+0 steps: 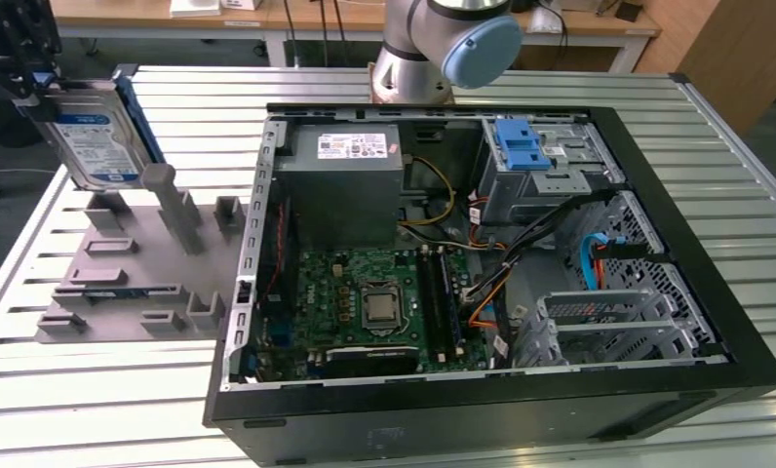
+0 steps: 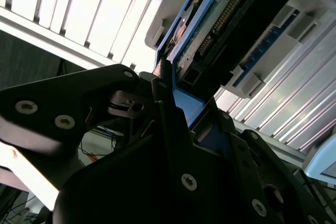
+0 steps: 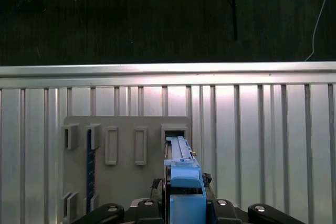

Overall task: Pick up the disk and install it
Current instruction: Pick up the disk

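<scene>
Disk (image 1: 96,141) first: where is it?

In the exterior view it sits at about ten o'clock from the open computer case (image 1: 700,322). It stands on edge and tilted over the grey fixture (image 1: 141,263) on the slatted desk (image 1: 700,127).

Is it touching the fixture?

I cannot tell. Its lower edge overlaps a grey post there, and nothing shows whether the two meet.

What has hold of it?

The fingers (image 2: 164,114) are closed on the blue carrier that frames it. In the second wrist view they press against the carrier's end. In the first wrist view the disk (image 3: 181,177) is edge-on, with dark housing on both sides.

What is hidden or cut off?

The frame edge at ten o'clock cuts off most of the dark wrist assembly in the exterior view. The link between it and the rest of the arm (image 1: 441,49) is out of frame. In the second wrist view the housing covers much of the disk (image 2: 231,19), leaving its underside and connector edge showing.

How is the arm posed?

A grey joint with a pale blue cap stands at twelve o'clock, behind the case. The wrist end is far over at ten o'clock, above the fixture.

Any writing?

The disk's blue-and-white label faces the exterior camera, but its print is too small to make out. A white sticker lies on the grey box (image 1: 349,185) inside the case at eleven o'clock, and it is just as hard to read. A blue latch (image 1: 524,146) sits in the case at one o'clock.
</scene>
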You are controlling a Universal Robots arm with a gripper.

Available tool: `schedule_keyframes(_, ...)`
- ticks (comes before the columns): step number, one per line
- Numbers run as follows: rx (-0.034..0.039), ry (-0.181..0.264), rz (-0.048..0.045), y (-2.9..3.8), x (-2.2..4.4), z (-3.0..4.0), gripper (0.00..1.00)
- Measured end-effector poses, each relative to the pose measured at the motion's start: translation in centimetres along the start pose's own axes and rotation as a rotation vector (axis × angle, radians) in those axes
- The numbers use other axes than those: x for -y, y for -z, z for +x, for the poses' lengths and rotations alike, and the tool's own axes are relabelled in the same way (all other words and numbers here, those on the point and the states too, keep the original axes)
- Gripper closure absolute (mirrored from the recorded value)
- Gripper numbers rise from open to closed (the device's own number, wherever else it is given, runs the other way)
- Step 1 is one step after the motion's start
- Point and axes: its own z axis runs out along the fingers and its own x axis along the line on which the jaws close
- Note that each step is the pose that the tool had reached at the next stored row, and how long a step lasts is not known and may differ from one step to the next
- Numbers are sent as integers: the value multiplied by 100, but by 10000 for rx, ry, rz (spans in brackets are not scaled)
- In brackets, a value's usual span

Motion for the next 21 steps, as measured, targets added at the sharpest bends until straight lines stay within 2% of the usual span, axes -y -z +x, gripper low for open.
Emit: schedule_keyframes(21,20,0,0,138,-2,-1,64)
